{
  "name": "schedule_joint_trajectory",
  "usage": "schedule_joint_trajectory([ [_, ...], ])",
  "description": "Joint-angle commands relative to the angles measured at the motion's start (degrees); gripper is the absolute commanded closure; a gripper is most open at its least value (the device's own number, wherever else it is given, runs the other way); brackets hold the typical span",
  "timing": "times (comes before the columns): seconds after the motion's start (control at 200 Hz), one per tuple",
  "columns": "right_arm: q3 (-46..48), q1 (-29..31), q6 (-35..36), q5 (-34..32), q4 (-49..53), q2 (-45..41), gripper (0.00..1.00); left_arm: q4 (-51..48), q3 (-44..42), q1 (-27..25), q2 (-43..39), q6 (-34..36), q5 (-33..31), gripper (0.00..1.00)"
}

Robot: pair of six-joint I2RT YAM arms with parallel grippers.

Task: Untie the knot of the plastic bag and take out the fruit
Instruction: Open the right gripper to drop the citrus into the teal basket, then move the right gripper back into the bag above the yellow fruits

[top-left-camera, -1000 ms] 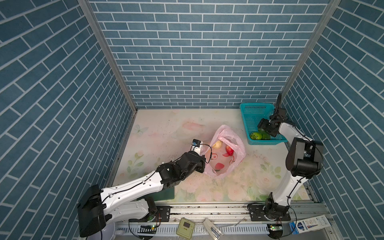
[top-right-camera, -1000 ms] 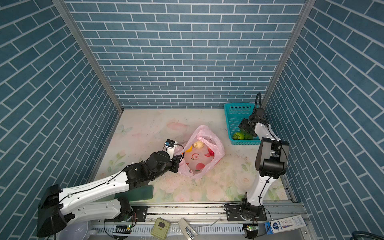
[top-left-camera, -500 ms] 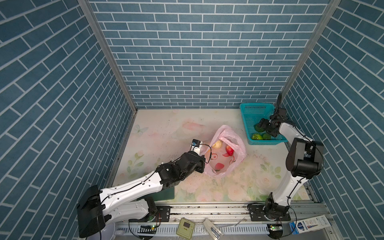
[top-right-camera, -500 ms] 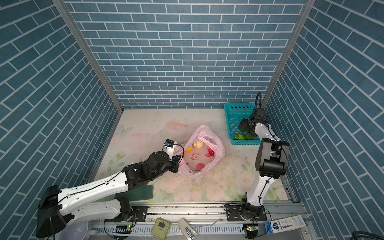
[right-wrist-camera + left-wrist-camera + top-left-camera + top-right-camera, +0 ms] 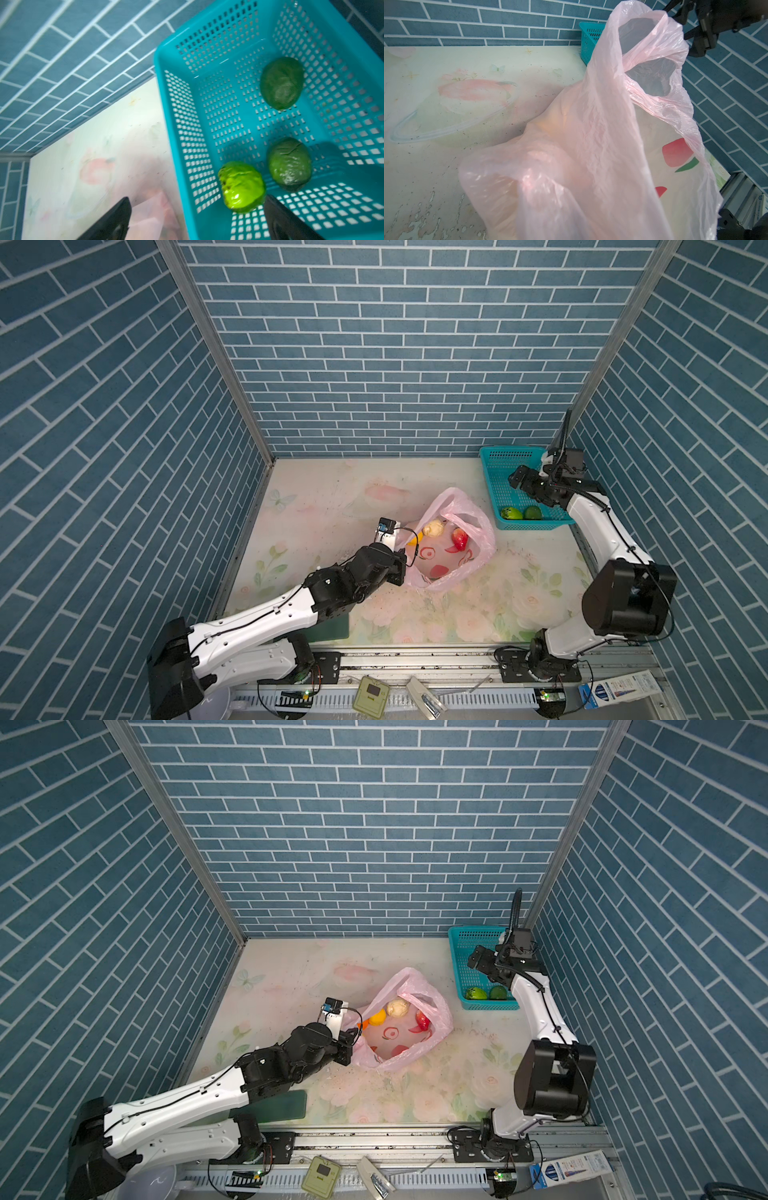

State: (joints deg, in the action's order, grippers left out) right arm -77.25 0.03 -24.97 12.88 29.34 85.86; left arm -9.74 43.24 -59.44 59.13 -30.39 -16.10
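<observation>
Unloading: right end effector (image 5: 197, 202) gapes above the basket (image 5: 488, 483), left end effector (image 5: 402, 568) apparently clamps the plastic bag (image 5: 482, 531) beside it; next, fetch more fruit (image 5: 459, 539).

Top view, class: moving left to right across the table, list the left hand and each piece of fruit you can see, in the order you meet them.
left hand → yellow fruit → whitish fruit → red fruit → light green fruit → dark green fruit

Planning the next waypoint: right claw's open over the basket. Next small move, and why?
Probably move the right claw toward the plastic bag: it hangs open and empty over the teal basket, three green fruits lie inside, and red fruit waits in the bag.
</observation>
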Motion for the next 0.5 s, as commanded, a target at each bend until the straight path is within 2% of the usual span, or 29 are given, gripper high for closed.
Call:
schedule_joint_trajectory([
  [0.0, 2.45, 4.70, 1.62, 3.72, 6.93, -6.83, 0.02, -1.68, -0.26, -0.25, -1.14, 0.60, -1.34, 1.00],
  [0.17, 3.28, 16.81, -1.80, 2.41, 11.34, -15.19, 0.05, -1.60, -0.46, -0.29, -1.10, 0.47, -0.79, 1.00],
  [0.275, 4.39, 25.54, -4.94, -1.37, 11.94, -18.71, 0.06, -1.72, -0.54, -0.29, -1.04, 0.26, -0.74, 1.00],
  [0.495, 5.08, 43.07, -7.62, -9.56, 11.49, -19.57, 0.07, -3.24, -0.27, -0.30, -2.27, -0.06, -1.46, 1.00],
])
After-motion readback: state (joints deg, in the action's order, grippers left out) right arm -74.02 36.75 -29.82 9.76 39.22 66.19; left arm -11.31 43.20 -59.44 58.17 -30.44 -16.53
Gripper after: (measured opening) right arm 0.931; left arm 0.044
